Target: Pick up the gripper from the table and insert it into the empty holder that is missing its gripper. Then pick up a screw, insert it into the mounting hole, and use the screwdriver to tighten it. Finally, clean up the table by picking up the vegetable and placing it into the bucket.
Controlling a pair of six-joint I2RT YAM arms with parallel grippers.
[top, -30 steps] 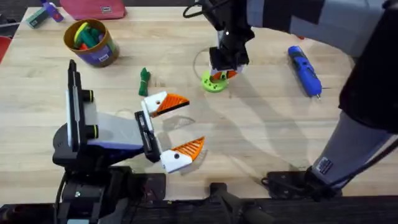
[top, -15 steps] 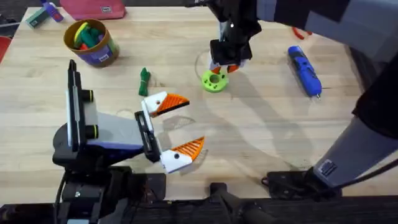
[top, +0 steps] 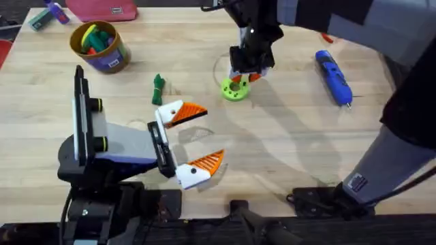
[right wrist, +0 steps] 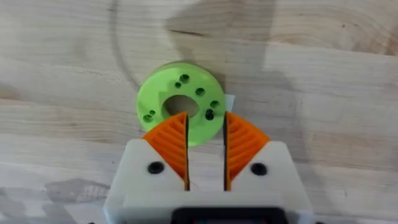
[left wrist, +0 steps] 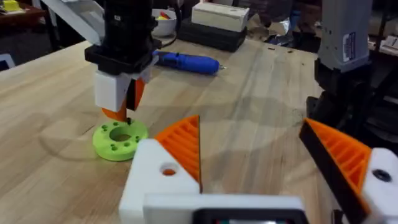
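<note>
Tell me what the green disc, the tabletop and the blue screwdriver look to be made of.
Green disc: looks like matte moulded or printed plastic; uniform lime colour, neat small holes.
Tabletop: light wood with visible grain, a smooth, low-sheen finish.
Blue screwdriver: probably a glossy plastic body, going by its highlights, with a thin metal-looking tip.
</note>
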